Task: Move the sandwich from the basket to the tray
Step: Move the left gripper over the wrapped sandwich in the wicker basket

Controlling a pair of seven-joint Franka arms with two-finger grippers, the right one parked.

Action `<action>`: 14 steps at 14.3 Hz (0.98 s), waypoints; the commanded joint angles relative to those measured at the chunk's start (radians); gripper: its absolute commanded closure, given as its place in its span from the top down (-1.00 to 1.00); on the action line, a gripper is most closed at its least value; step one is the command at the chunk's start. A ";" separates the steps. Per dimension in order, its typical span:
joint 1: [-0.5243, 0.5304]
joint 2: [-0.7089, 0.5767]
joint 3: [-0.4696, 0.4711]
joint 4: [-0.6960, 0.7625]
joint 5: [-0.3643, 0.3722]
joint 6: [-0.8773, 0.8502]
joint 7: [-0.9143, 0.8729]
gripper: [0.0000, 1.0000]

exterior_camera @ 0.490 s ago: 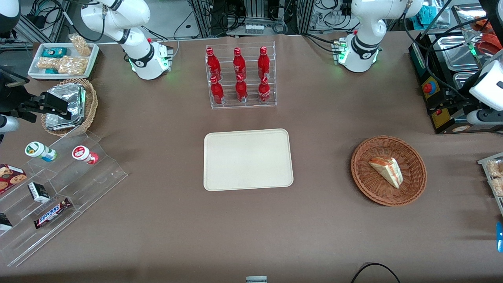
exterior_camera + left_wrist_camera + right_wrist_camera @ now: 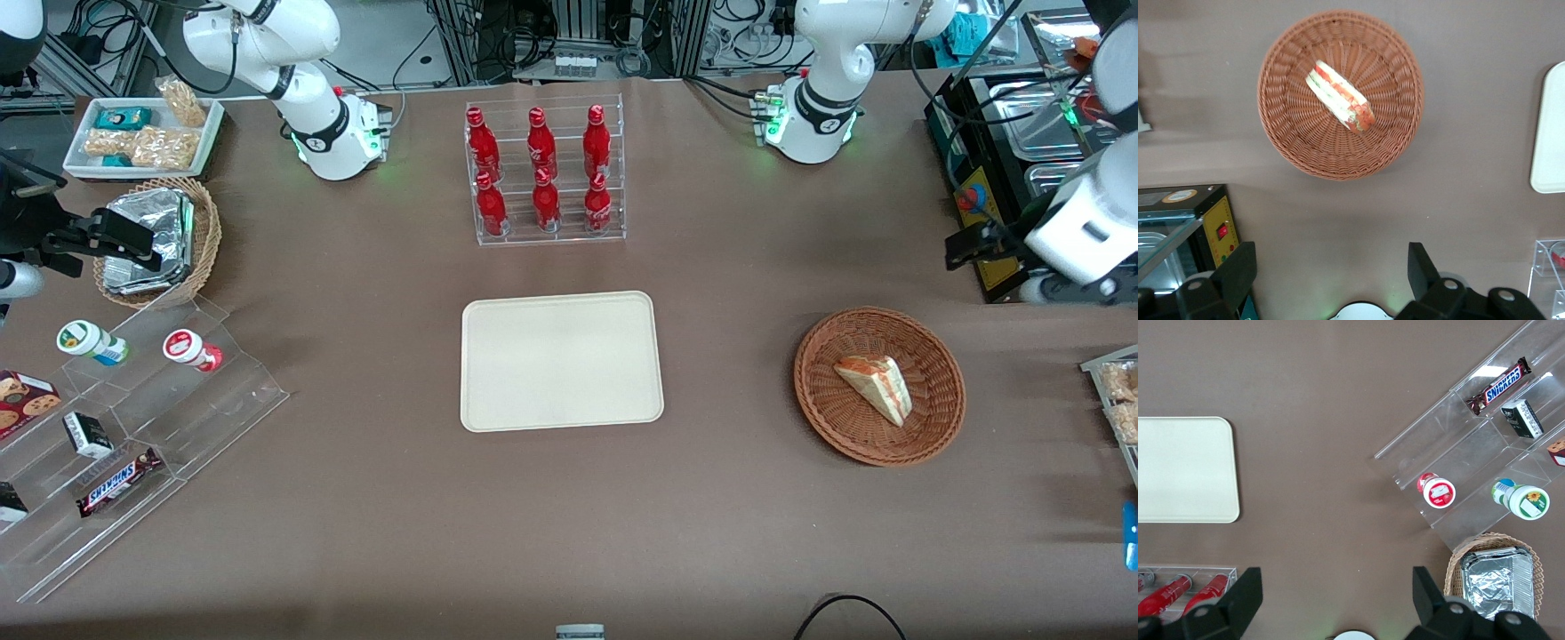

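Observation:
The sandwich [image 2: 874, 388] [image 2: 1339, 95], a pale wedge with red and green filling, lies in the reddish-brown wicker basket [image 2: 822, 391] [image 2: 1281, 127] toward the working arm's end of the table. The cream tray [image 2: 560, 360] [image 2: 1550, 133] [image 2: 1185, 467] sits bare at the table's middle. My left gripper [image 2: 965, 249] [image 2: 1331, 270] hangs above the table, farther from the front camera than the basket and apart from it. Its black fingers [image 2: 1238, 273] stand wide open with only brown table between them.
A black control box with a red button [image 2: 973, 200] [image 2: 1221, 230] stands close by the gripper. A clear rack of red bottles [image 2: 544, 173] stands farther back than the tray. A tan basket of foil packs [image 2: 156, 236] and a stepped acrylic shelf [image 2: 133, 427] sit toward the parked arm's end.
The left arm has moved only a little, and its gripper now shows more plainly in the front view. The sandwich and basket have not moved.

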 commanded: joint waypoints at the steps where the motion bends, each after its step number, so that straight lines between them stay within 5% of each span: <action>1: 0.009 0.053 -0.002 -0.075 -0.007 0.101 0.020 1.00; 9: 0.034 0.041 0.002 -0.436 -0.004 0.631 -0.136 1.00; 14: 0.032 0.056 0.001 -0.448 -0.007 0.669 -0.465 1.00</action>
